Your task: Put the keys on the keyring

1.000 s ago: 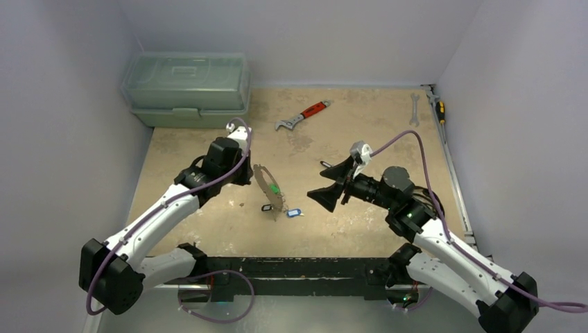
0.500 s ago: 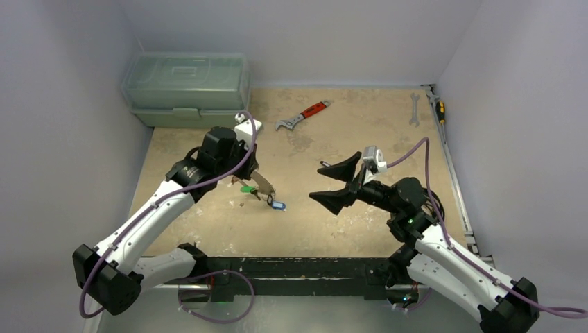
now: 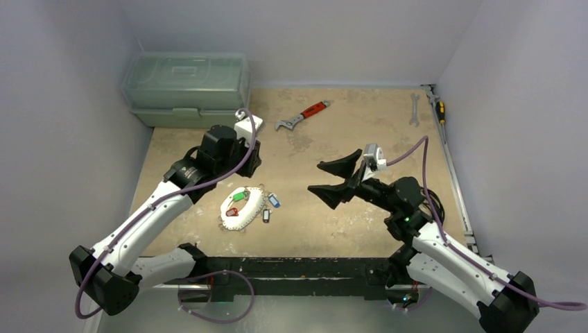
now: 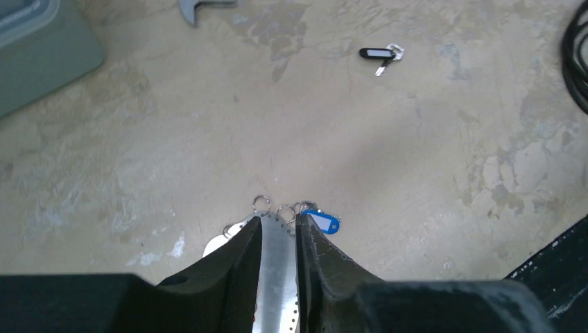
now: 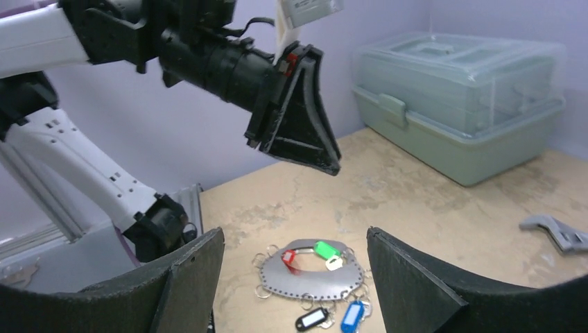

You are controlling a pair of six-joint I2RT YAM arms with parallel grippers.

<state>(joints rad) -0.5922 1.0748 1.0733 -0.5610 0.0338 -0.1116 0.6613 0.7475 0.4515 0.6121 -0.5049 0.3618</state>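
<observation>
The large, silvery, roughly oval keyring (image 3: pixel 251 207) lies flat on the mottled beige worktop (image 3: pixel 360 125), left of centre. Small silver keys (image 3: pixel 239 197) with green and red tags rest on it; blue- and black-tagged ones sit at its right edge; another black-tagged key (image 4: pixel 378 53) lies alone, well apart. The left tool (image 4: pixel 278 220) hangs high above the keyring without touching it, its fingers only narrowly parted and holding nothing; the right tool (image 3: pixel 320 179) is off to the keyring's right, spread wide and empty.
</observation>
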